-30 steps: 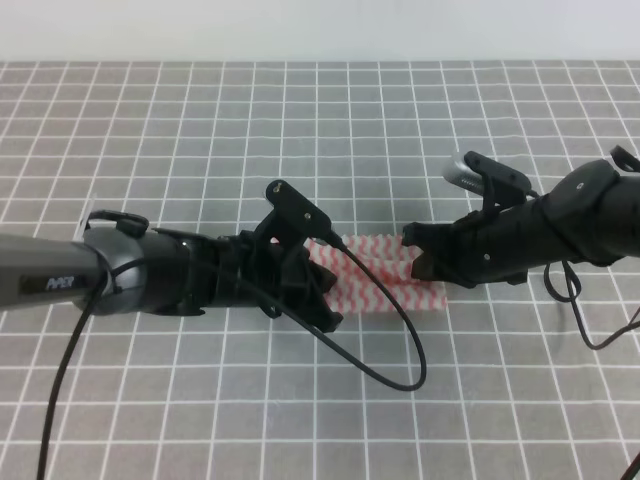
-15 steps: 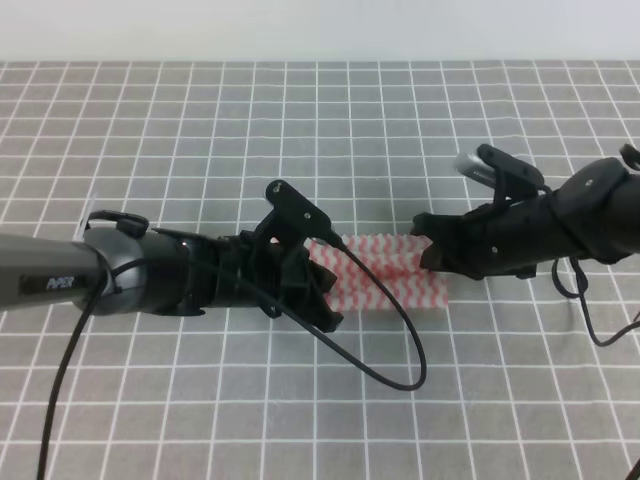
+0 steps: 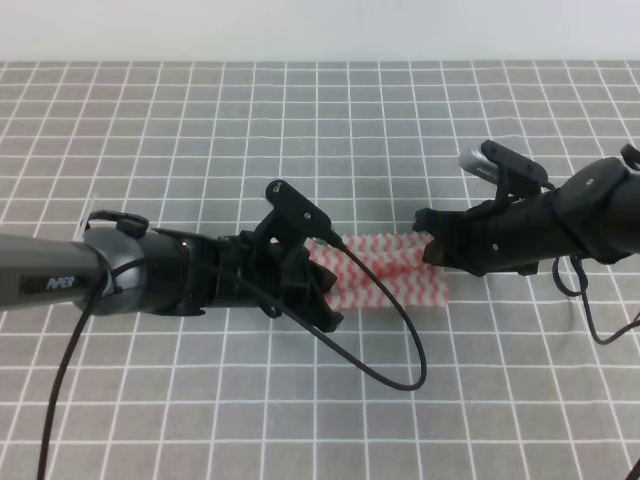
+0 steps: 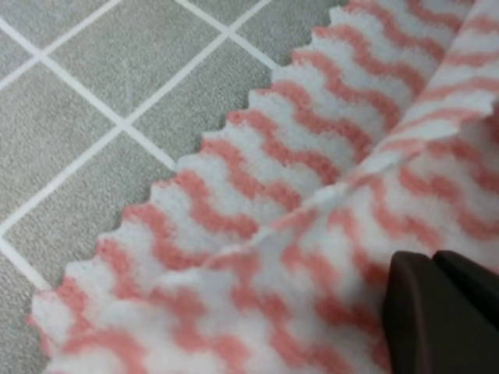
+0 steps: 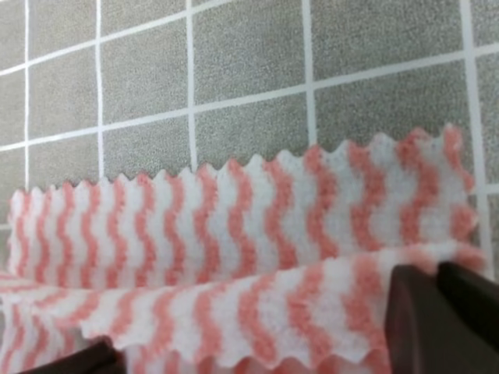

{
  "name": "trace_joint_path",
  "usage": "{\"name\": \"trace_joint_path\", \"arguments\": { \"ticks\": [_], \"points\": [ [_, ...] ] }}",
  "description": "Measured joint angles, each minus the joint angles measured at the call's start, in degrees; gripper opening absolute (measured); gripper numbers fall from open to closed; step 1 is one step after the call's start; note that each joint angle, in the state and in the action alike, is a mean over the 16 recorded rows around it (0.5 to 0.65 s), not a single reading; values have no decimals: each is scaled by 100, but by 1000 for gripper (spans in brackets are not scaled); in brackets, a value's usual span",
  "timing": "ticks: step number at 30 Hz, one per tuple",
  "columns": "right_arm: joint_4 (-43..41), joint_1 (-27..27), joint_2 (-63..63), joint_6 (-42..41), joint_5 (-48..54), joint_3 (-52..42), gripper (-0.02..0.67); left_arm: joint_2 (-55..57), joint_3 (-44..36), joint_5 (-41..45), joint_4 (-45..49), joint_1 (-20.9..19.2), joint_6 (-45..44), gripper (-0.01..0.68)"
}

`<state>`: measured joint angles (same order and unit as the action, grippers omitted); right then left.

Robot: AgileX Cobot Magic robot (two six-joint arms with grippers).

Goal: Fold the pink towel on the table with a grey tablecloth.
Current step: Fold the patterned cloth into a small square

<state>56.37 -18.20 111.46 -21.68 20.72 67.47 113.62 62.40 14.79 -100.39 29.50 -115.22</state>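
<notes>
At the towel's two short ends, both hands are set low over the cloth. The left hand [image 3: 318,285] is pressed onto the left end of the pink towel [image 3: 385,270]; only one dark fingertip is shown in its wrist view, resting on an upper layer, so whether that hand is clamped or parted cannot be told. The right hand [image 3: 428,245] is seen at the right end, and in its wrist view a flap of towel lies between two dark fingers [image 5: 444,312] set wide apart, so it is judged to be open over the towel.

A slip is the chief risk: the flap is not held by the open right fingers, and if it shifts the layer would lie crooked. If the left end is not truly pinned, the whole towel could be dragged along the grey gridded tablecloth [image 3: 300,120] rather than folded. The loose cable [image 3: 400,340] hanging from the left arm could also be snagged.

The towel is lying near the middle of the worktop, its long axis running left to right between the hands, roughly along the grid lines, with layers already overlapping.
</notes>
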Motion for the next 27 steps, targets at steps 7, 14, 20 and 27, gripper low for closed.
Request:
{"name": "trace_joint_path", "arguments": {
  "ticks": [7,14,20,27],
  "points": [
    [24,4,-11,-16,-210,99,139,2,2,-3,11,0,-1,1],
    [29,7,0,-126,-280,368,218,2,2,-3,11,0,-1,0],
    [-16,11,0,-237,221,647,169,4,2,-3,11,0,1,0],
    [-124,15,61,-292,1051,827,55,4,2,-3,11,0,7,0]
  ]
}}
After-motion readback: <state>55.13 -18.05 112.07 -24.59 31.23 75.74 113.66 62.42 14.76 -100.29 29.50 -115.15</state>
